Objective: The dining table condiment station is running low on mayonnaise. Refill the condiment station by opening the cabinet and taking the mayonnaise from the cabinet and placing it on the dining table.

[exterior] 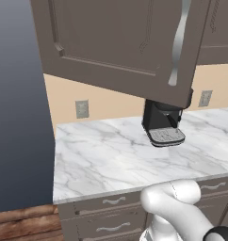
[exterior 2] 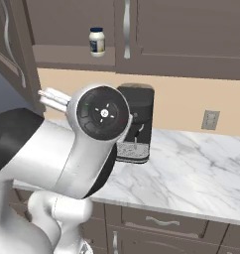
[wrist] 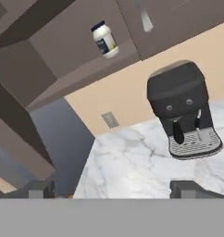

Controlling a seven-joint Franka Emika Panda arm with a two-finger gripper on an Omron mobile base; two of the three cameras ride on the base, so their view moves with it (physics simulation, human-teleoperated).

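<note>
You have one mayonnaise jar [exterior 2: 96, 41] standing upright on the shelf of the cabinet [exterior 2: 72, 30], whose door [exterior: 120, 42] stands open; one wavy silver handle [exterior: 178, 44] shows on that door. Below, one black coffee machine [exterior 2: 137, 124] sits on the marble table [exterior: 111, 155]. Count two wall outlets [exterior: 82, 108] in the left base view. The jaws [wrist: 118, 189] stand wide open, gripping nothing, well apart from the jar
</note>
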